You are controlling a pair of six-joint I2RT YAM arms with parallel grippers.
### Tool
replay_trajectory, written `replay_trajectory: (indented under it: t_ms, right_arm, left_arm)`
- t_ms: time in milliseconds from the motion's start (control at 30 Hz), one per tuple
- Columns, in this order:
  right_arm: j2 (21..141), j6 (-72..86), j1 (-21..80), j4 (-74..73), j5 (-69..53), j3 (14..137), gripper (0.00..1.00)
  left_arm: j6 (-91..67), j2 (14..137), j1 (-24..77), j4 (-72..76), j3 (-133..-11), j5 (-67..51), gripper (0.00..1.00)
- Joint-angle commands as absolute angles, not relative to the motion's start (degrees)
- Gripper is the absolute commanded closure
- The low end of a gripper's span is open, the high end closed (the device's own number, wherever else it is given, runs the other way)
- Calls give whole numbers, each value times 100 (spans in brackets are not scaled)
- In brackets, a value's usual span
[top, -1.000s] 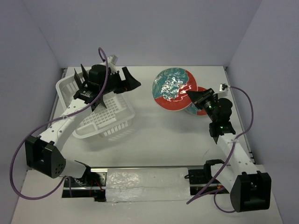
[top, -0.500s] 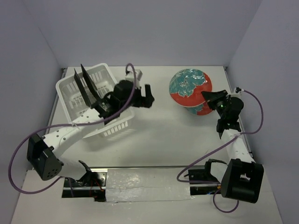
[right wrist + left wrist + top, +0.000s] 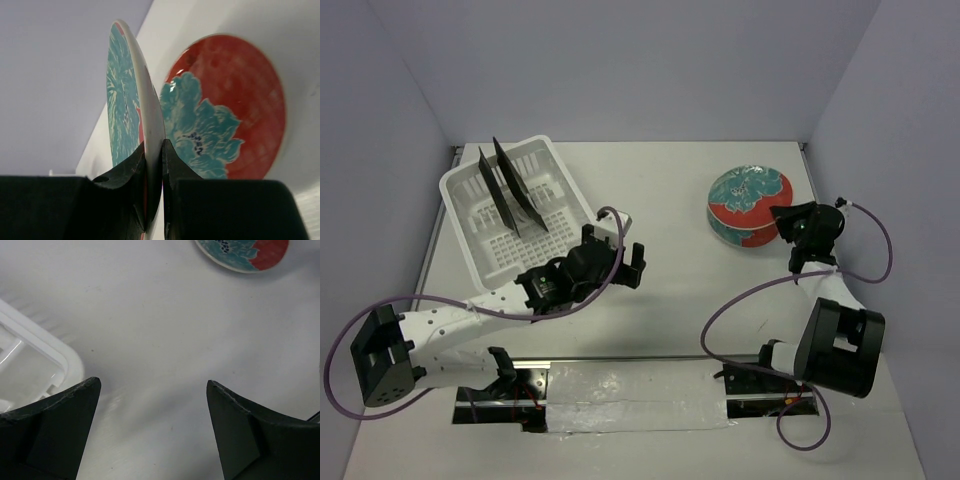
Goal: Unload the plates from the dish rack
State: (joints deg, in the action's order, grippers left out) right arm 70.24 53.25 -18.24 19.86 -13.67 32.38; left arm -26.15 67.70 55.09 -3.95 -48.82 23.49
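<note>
Plates (image 3: 520,195), two square dark-rimmed ones, stand edge-on in the far-left of the white dish rack (image 3: 525,245). Their edges run far-left to near-right, back and left of the left end effector (image 3: 152,384), which hangs wide open and empty over the counter (image 3: 670,190) by a corner of the rack. On the right, the right end effector (image 3: 153,145) is clamped on the rim of a round floral plate (image 3: 125,85), tilted above a matching plate (image 3: 225,110) lying flat. To my eye the left arm is much the nearer to the rack.
</note>
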Motion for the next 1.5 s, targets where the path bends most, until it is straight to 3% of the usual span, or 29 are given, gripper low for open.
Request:
replay_trajectory:
  t_ms: [0, 1100, 1267, 1467]
  right_arm:
    - [7170, 5370, -1951, 2935, -1204, 3718, 100]
    - [8912, 5642, -2021, 4201, -1766, 3727, 100]
    - [8868, 5345, -2013, 3756, -1749, 3752, 83]
    - [8824, 5256, -2013, 3568, -1793, 3753, 77]
  left_arm:
    - [-2163, 6662, 5818, 351, -4581, 2866, 1]
    - [-2303, 6987, 5836, 123, -4667, 3032, 1]
    - [-2338, 6970, 5836, 105, -4649, 3146, 0]
    - [-2373, 7014, 5836, 26, -4737, 3006, 0]
